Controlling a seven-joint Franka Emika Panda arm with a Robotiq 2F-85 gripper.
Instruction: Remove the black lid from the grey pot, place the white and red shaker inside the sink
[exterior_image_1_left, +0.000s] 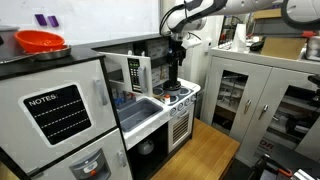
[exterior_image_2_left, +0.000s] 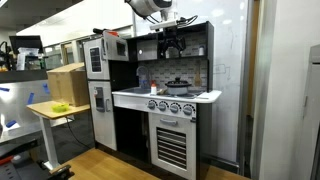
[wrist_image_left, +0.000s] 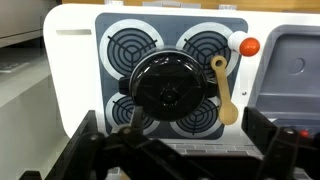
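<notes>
Two fingers (wrist_image_left: 262, 132) stand wide apart, holding nothing, above the black lid (wrist_image_left: 168, 88) sitting on the grey pot (exterior_image_2_left: 177, 87), near the sink (wrist_image_left: 300, 70).

The black lid (wrist_image_left: 170, 88) looks like smooth, glossy plastic, catching pale reflections on its dome and knob. The white desk (wrist_image_left: 70, 70) around the burners (wrist_image_left: 135, 42) is smooth with a soft sheen; plastic or painted board, I cannot tell. The sink (wrist_image_left: 300, 60) looks like smooth dark grey plastic. The tan spoon (wrist_image_left: 222, 92) beside it is matt. The fingers (wrist_image_left: 268, 138) are matt black. In an exterior view the floor (exterior_image_2_left: 110, 165) is smooth wood, the box (exterior_image_2_left: 67, 85) plain cardboard
</notes>
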